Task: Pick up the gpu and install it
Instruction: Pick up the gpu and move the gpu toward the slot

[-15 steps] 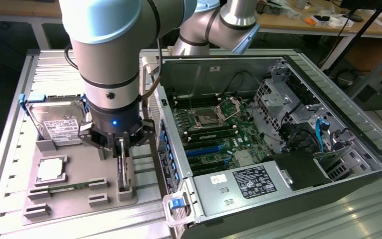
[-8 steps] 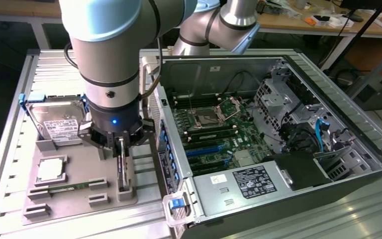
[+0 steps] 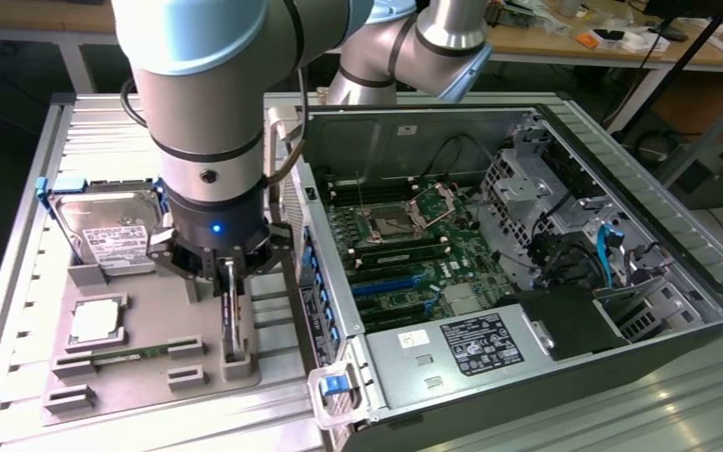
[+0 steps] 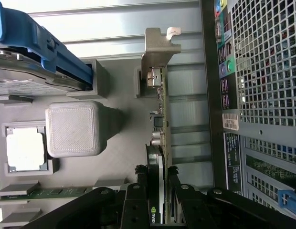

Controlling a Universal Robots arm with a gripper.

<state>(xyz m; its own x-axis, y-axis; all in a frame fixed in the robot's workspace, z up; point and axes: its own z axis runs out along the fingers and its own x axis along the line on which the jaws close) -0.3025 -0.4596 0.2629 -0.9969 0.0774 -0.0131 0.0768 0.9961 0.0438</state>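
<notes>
The gpu [image 3: 230, 318] is a thin dark card standing on edge in the slotted supports of the grey parts tray [image 3: 148, 381], beside the open computer case [image 3: 488, 245]. My gripper [image 3: 229, 278] comes down over it from above. In the wrist view the two black fingers [image 4: 138, 200] press against both faces of the gpu [image 4: 160, 143], so the gripper [image 4: 157, 195] is shut on it. The card's silver end bracket [image 4: 157, 45] points away from the gripper and rests against a grey support block. The card looks still seated in the tray.
On the tray lie a silver hard drive [image 3: 108, 231] in a blue carrier, a CPU [image 3: 95, 322] and a green RAM stick [image 3: 129, 356]. The case's perforated wall [image 4: 262, 71] stands close beside the card. The motherboard [image 3: 406, 254] lies exposed inside the case.
</notes>
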